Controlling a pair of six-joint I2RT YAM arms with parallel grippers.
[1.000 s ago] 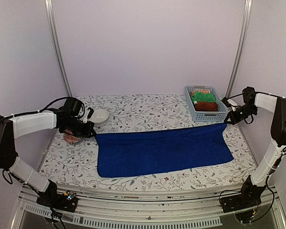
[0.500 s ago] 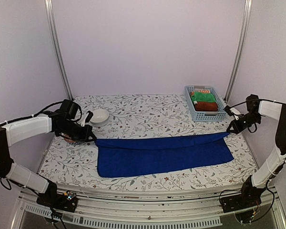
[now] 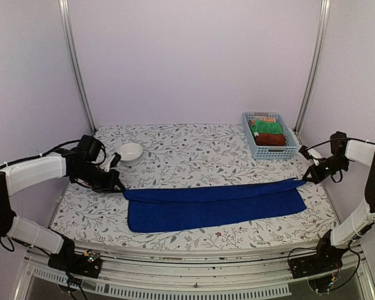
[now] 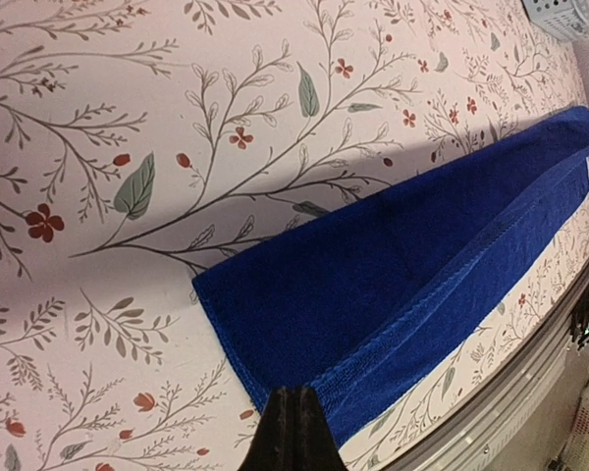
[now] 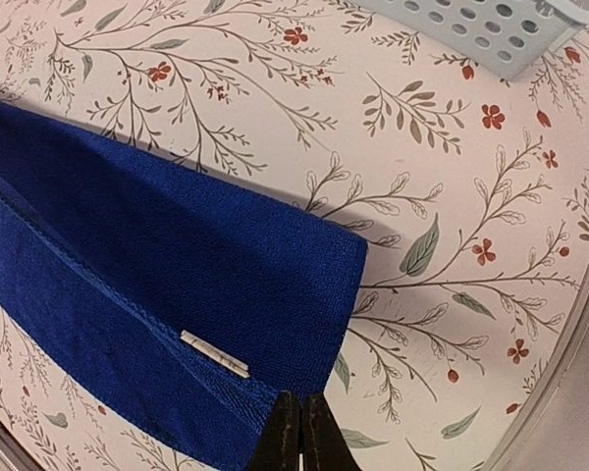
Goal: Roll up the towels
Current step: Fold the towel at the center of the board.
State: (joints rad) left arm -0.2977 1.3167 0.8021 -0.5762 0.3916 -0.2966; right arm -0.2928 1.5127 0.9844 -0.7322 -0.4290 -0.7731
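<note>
Your left gripper (image 3: 120, 188), jaws pressed together, pinches one end of the blue towel (image 3: 212, 206), well left of the basket (image 3: 272, 152); your right gripper (image 3: 305, 180) pinches the other end, near that basket's front right corner. The blue towel lies partly doubled lengthwise; the red towel (image 3: 270, 139) sits inside the basket.

Left end effector (image 3: 119, 187), right end effector (image 3: 307, 178) clamped closed; arms spread wide, low.
</note>
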